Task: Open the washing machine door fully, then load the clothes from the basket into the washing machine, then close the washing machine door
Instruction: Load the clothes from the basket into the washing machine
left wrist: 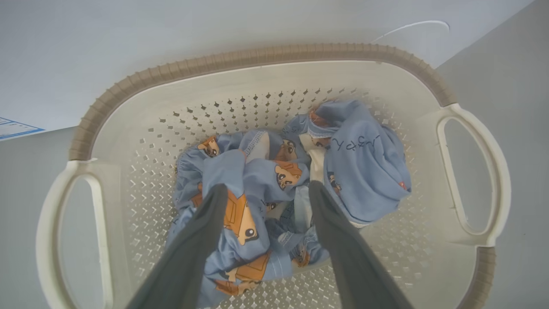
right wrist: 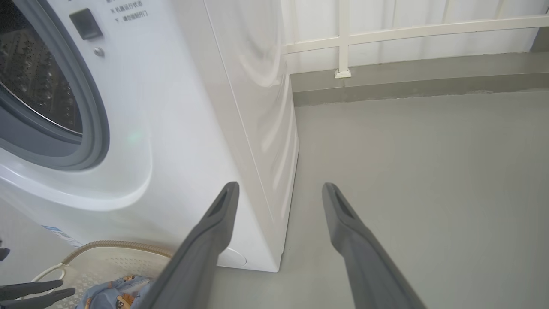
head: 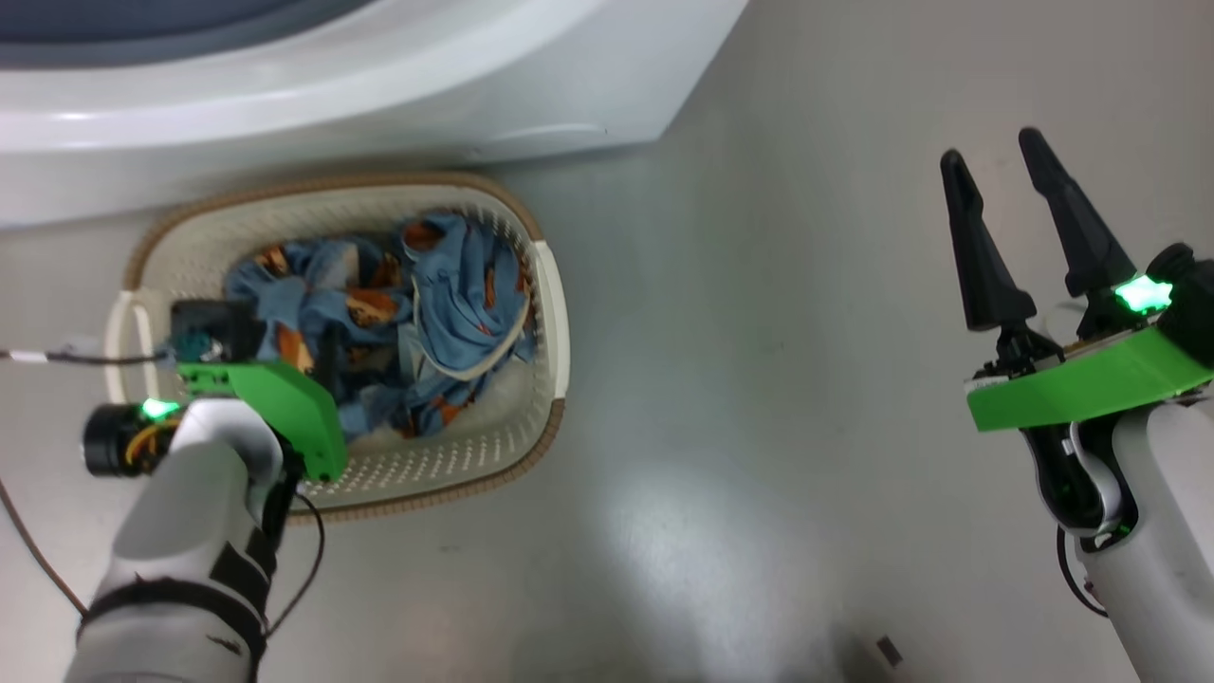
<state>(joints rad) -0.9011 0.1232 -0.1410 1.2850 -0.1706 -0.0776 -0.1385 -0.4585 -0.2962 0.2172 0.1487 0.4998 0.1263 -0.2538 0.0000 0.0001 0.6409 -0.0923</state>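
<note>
The washing machine stands close, the basket at its foot.
You have bare grey floor open to the machine's right, out to a white railing; the drum mouth is uncovered. The basket sits just beside the machine's base, clothes heaped inside. Your left gripper hangs over them, fingers apart, gripping nothing; your right gripper stands spread above bare floor, holding nothing.

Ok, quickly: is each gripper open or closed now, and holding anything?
Left gripper: open, fingers down at the clothes in the basket, gripping nothing.
Right gripper: open, empty, over the floor.
</note>
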